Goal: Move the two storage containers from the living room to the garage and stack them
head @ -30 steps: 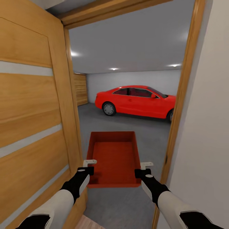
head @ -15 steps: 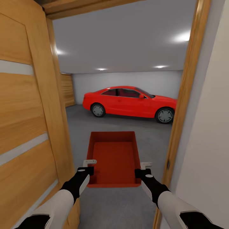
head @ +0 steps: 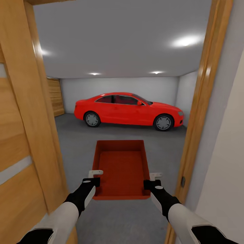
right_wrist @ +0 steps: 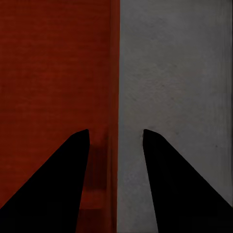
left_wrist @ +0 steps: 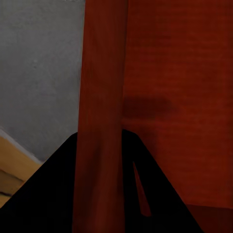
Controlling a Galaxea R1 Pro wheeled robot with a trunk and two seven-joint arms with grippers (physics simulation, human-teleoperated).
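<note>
Since a second ago the view has advanced through the doorway: the wooden door (head: 20, 128) slides leftward and the red car (head: 128, 110) shows whole. The left gripper (head: 96, 176) pinches the storage container (head: 121, 167) by its left wall, the right gripper (head: 155, 178) stands open astride its right wall. Both arms reach forward, level, carrying it above the garage floor (head: 78, 142).
</note>
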